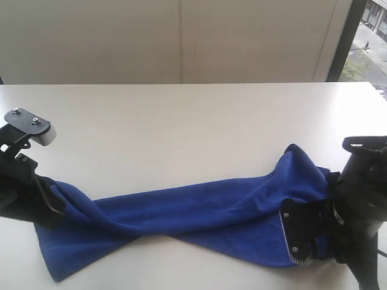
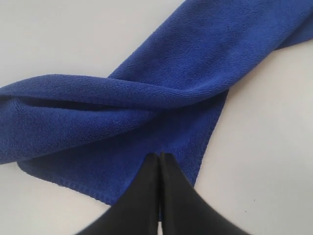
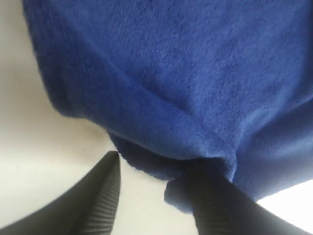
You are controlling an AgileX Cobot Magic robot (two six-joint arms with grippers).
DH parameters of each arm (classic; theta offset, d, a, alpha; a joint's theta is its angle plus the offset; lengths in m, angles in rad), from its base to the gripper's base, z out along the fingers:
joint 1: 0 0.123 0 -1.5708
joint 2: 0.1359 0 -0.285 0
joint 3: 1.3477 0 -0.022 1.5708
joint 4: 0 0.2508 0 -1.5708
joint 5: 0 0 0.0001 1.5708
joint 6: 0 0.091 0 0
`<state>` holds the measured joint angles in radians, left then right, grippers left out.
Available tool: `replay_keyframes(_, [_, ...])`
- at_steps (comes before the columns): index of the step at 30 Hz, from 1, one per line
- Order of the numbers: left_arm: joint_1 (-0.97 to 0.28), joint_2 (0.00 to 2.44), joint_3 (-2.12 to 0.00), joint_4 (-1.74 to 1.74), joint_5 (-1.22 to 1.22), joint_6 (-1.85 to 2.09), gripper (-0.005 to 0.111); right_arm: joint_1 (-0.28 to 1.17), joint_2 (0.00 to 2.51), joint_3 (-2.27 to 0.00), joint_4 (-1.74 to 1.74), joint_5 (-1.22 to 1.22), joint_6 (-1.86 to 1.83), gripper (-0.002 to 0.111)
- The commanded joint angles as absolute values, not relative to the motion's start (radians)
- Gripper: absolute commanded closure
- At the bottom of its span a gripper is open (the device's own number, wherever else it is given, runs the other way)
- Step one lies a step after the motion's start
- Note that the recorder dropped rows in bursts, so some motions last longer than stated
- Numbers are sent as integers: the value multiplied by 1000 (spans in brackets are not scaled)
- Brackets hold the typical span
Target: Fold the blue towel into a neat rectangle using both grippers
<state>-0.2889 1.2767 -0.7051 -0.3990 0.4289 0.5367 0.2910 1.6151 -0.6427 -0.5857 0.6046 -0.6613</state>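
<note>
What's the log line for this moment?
towel: twisted, bunched strip across table, not folded | left hand: shut, at one end | right hand: open, cloth between its jaws at other end

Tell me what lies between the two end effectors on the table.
The blue towel, bunched and twisted, runs from the left end effector to the right end effector; the exterior view shows it.

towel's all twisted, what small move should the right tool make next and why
Probably close the right tool: its jaws stand apart with a fold of the blue towel between them, and the left tool is shut at the other end.
</note>
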Motion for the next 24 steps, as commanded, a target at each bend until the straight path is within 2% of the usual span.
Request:
replay_keyframes(1, [-292, 1276, -698, -419, 437, 539, 107, 298, 1642, -639, -606, 575, -650, 69])
replay_keyframes(9, [-292, 1276, -698, -419, 437, 539, 107, 298, 1650, -639, -606, 610, -650, 106])
replay_keyframes(17, [-292, 1276, -698, -419, 437, 539, 107, 298, 1520, -658, -624, 668, -603, 108])
replay_keyframes(24, [-292, 1276, -698, -435, 452, 539, 107, 298, 1404, -700, -858, 681, -208, 108])
